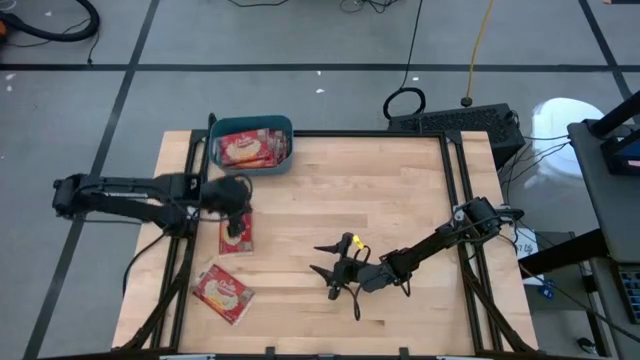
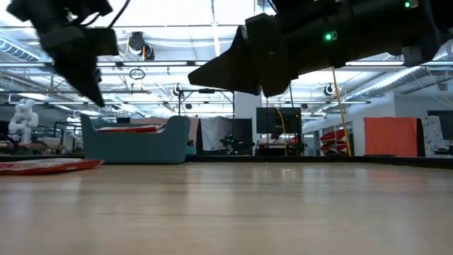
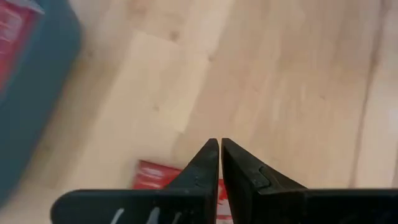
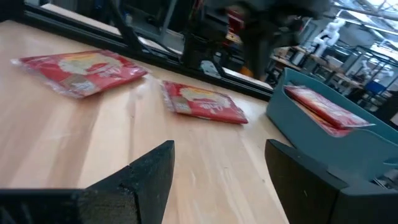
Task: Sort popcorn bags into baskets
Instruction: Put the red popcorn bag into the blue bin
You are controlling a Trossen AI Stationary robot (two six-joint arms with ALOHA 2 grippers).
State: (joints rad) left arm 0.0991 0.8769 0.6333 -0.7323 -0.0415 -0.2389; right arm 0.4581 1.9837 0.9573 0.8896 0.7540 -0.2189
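The teal basket [image 1: 250,146] stands at the table's far left and holds red popcorn packets [image 1: 248,148]. Two more packets lie flat on the wood: one [image 1: 238,241] near the left edge, another [image 1: 222,293] closer to the near edge. My left gripper [image 1: 236,220] hangs shut above the first packet [image 3: 152,175], raised off the table in the low view [image 2: 95,99], holding nothing. My right gripper [image 1: 330,268] is open over the table's near middle, fingers pointing toward the packets [image 4: 202,99] and the basket [image 4: 329,140].
Bare wood stretches between my right gripper [image 4: 217,155] and the two loose packets [image 4: 81,70]. Black frame rails run along the table's left and right sides [image 1: 455,170]. A keyboard [image 1: 455,122] and cables lie beyond the far edge.
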